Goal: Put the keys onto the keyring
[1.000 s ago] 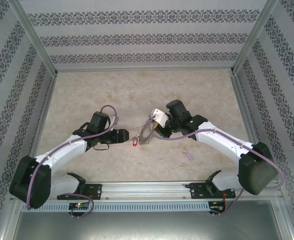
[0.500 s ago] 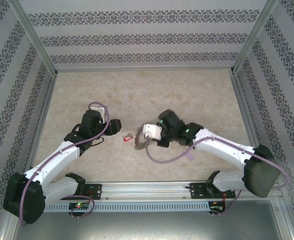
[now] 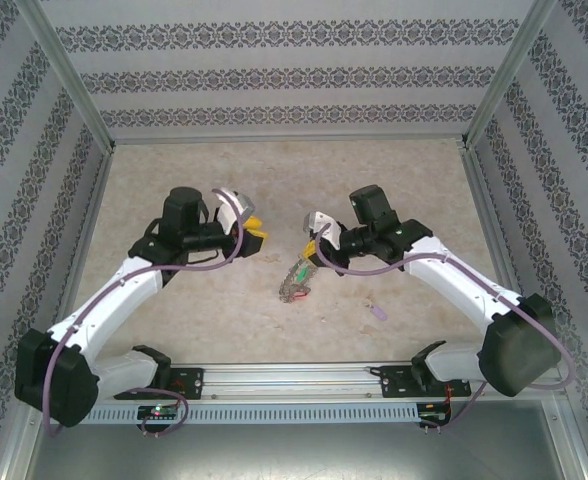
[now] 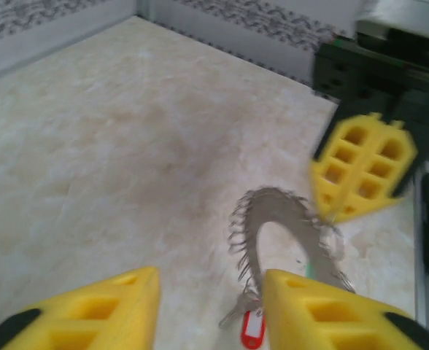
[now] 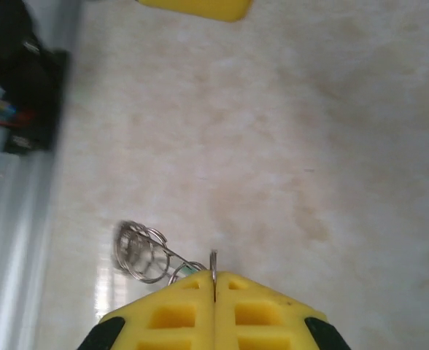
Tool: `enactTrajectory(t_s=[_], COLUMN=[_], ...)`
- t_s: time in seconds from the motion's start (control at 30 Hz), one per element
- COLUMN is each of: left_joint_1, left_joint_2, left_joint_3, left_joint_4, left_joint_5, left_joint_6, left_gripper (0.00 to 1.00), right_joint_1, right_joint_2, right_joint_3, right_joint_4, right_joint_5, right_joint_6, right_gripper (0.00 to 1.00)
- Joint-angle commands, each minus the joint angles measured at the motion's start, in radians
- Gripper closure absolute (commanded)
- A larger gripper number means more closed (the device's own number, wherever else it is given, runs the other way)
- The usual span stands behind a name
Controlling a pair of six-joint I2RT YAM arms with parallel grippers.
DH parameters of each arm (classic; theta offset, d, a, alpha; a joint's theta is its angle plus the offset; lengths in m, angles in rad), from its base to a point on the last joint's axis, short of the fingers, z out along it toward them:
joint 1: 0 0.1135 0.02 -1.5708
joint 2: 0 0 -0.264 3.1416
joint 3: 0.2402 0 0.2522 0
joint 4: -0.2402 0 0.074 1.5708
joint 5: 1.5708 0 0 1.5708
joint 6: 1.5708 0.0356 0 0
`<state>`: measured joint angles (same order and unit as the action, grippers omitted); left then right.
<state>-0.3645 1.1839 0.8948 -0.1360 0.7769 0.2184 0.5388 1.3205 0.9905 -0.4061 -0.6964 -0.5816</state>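
Observation:
The keyring point(image 3: 295, 282), a flat grey ring fringed with wire loops, hangs tilted below my right gripper point(image 3: 313, 250). That gripper point(image 5: 214, 281) is shut on the ring's thin rim, with wire loops point(image 5: 138, 251) showing to its left. A key with a red tag point(image 4: 252, 328) hangs at the ring's point(image 4: 273, 219) lower edge, and a sliver of green tag point(image 4: 309, 271) shows beside it. The lilac-tagged key point(image 3: 377, 312) lies on the table to the right. My left gripper point(image 3: 249, 238) is left of the ring, apart from it. Its jaws point(image 4: 209, 286) stand open with nothing between them.
The marble-patterned tabletop point(image 3: 274, 180) is walled by patterned panels with metal frame posts. The arm bases sit on a rail point(image 3: 294, 378) at the near edge. The right gripper's yellow finger point(image 4: 364, 171) faces the left wrist camera across the ring.
My left gripper has drawn back from the red-tagged key upward, and its jaws have narrowed. My right gripper has swung the keyring about and risen.

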Motion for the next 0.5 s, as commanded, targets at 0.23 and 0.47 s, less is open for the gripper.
enactTrajectory(t_s=[0.23,0.47], left_joint_1=[0.003,0.003], left_joint_2=[-0.034,-0.076], left_joint_3=[-0.007,-0.043], left_joint_4=[-0.051,-0.038], left_joint_5=[-0.127,-0.290], left_joint_6=[0.075,0.025], left_gripper=[0.61,0.62], right_joint_1=[0.290,0.337], right_joint_2=[0.034,0.047], right_joint_3=[-0.075,-0.131], right_joint_4=[0.184,0.159], right_joint_5=[0.707,0.630], right_joint_6=[-0.238,-0.163], right_gripper=[1.00,1.00])
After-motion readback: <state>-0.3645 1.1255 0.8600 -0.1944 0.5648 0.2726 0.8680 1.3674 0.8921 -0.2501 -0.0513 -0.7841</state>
